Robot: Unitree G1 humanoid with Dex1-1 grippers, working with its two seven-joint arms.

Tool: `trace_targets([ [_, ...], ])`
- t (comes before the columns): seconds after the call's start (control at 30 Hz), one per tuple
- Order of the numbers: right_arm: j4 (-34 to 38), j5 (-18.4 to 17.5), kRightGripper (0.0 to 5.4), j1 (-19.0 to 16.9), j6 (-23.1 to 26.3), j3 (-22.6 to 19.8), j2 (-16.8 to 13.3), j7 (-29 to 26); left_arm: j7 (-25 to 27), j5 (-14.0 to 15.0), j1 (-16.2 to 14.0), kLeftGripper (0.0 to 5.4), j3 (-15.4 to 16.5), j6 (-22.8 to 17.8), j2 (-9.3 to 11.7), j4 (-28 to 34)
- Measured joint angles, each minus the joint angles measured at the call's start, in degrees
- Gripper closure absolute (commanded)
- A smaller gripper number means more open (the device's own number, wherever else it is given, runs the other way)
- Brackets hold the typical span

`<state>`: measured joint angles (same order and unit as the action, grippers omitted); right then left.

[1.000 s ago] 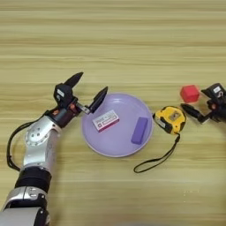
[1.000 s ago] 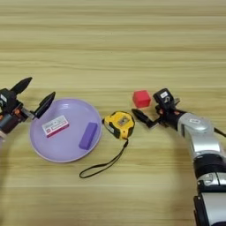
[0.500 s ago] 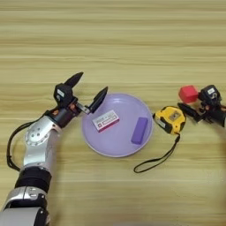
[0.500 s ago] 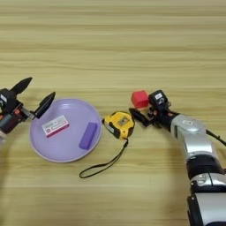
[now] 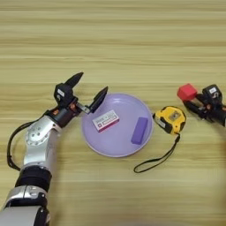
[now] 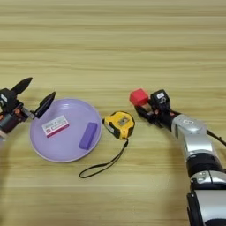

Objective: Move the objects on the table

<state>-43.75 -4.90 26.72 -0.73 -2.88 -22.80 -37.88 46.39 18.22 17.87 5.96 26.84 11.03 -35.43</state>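
My right tool [image 6: 143, 106] at red cube [image 6: 138, 96], fingers closed on it, gripping it. My left tool [image 5: 87, 90] spread wide, empty, at left rim of purple plate [image 5: 110, 145]. White box [image 5: 106, 120] and purple bar [image 5: 140, 130] lie in plate. Tape measure [image 5: 170, 119] on table [image 5: 113, 39] between plate and cube.

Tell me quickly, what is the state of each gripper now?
Left gripper: open, holding nothing, at the left rim of the round purple plate.
Right gripper: closed on the small red cube, gripping it.
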Motion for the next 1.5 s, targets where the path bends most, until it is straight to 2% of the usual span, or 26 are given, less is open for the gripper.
trace_targets([
  [0.57,-0.8,-0.2,3.05,0.9,-1.3,-0.3,0.0,-0.3,0.0,0.0,0.7,0.0,0.1,0.0,0.0,-0.8],
  [0.77,6.0,-2.5,3.05,1.1,-2.1,-1.2,-0.6,-3.4,0.1,0.0,0.8,0.0,0.2,0.1,0.0,-1.1],
  [1.03,16.8,-6.0,3.05,0.7,1.3,-1.0,-3.0,-10.7,3.3,0.1,0.8,0.0,-0.6,-0.3,0.1,0.3],
  [1.2,22.5,-6.4,3.05,-0.6,2.9,0.7,-4.7,-15.1,6.7,0.3,0.4,0.0,-2.2,-1.9,0.9,4.3],
  [1.33,28.5,-7.6,3.05,-4.0,3.0,3.6,-6.3,-21.4,11.7,1.2,-2.5,0.0,-5.7,-5.3,1.8,12.6],
  [1.5,32.7,-8.6,3.05,-6.7,3.9,5.6,-7.5,-25.8,16.3,2.7,-4.8,0.0,-9.4,-10.3,3.5,21.2],
])
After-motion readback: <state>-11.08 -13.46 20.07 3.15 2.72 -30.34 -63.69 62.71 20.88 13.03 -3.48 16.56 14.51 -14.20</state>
